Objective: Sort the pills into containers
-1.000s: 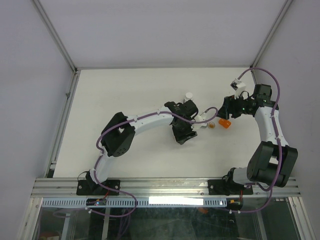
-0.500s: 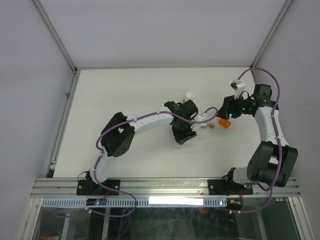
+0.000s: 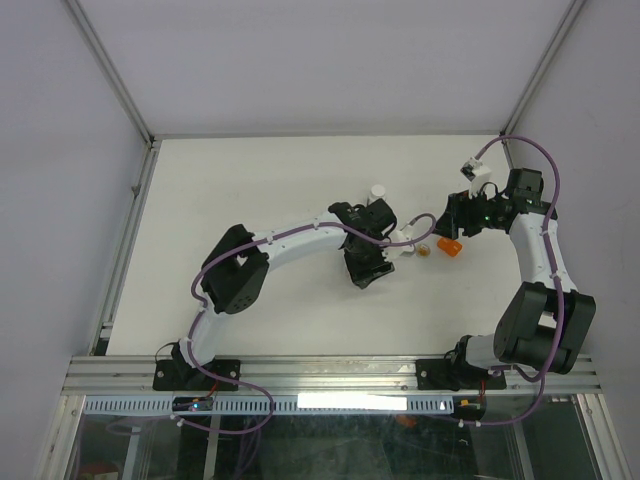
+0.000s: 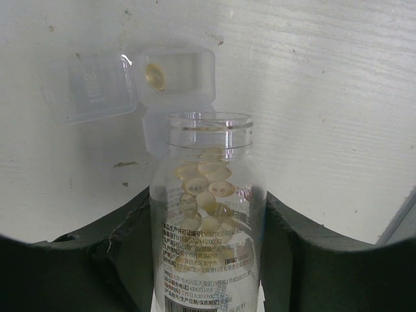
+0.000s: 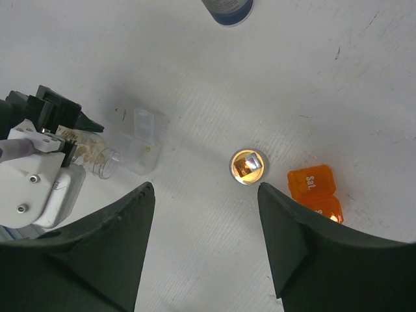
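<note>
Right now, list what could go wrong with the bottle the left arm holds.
The open bottle in the left end effector holds many pills; several could spill at once and miss the small clear box. That box looks light, lids flipped open, so the bottle's mouth might push it.

table (image 3: 250,180): white | on it: clear two-cell box (image 5: 144,146); round vial (image 5: 248,166); orange box (image 5: 315,192); white-capped bottle (image 3: 377,190)

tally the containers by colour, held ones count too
clear: 2 (pill bottle, open two-cell box)
tan-tinted: 1 (round vial)
orange: 1 (pill box)
white-capped: 1 (standing bottle)
total: 5
</note>
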`<state>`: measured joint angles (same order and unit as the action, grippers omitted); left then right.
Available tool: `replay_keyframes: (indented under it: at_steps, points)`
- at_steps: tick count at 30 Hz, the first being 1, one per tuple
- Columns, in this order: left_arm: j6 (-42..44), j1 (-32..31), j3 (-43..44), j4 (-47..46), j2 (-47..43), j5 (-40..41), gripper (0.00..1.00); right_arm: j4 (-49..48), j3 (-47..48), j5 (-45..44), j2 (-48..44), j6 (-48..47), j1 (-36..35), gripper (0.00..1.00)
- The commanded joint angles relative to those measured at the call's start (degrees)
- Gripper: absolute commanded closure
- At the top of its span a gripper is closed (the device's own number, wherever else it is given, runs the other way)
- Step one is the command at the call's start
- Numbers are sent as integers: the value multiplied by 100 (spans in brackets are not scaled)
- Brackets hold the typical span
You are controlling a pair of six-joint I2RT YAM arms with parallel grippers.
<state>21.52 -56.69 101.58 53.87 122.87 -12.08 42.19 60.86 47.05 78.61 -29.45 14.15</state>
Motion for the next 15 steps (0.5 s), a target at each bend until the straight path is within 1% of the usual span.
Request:
replay_keyframes:
  at_steps: [1, 3, 4, 6, 7, 8, 10, 11, 12, 13, 14, 15]
  points:
    - [74, -54, -75, -322, -312, 124, 100, -39, 274, 174, -4, -51, 35, 32]
    - [-45, -72, 396, 35, -111, -137, 100, -70, 242, 194, -27, -40, 35, 32]
    - [2, -93, 350, -71, -168, -207, 100, -79, 239, 177, -29, -35, 35, 32]
    - [50, -84, 123, -266, -221, 77, 100, -44, 265, 166, -22, -40, 35, 33]
    - [11, -88, 344, -44, -152, -24, 100, -43, 257, 183, -28, -43, 35, 32]
    - [-16, -88, 370, -44, -143, -136, 100, -62, 241, 181, -37, -39, 35, 33]
    - [86, -61, -19, -338, -276, 61, 100, -72, 255, 173, -26, -33, 36, 32]
    - [59, -54, 76, -196, -197, 155, 100, -38, 280, 191, -16, -54, 36, 32]
    - [5, -65, 308, 21, -99, 16, 100, -26, 268, 202, -13, -60, 37, 32]
    - [-42, -89, 377, 43, -120, -119, 100, -52, 247, 197, -22, -42, 40, 32]
    - [17, -104, 223, -98, -211, -132, 100, -68, 247, 174, -30, -31, 36, 32]
    - [79, -82, -7, -281, -275, 20, 100, -66, 260, 170, -18, -40, 37, 32]
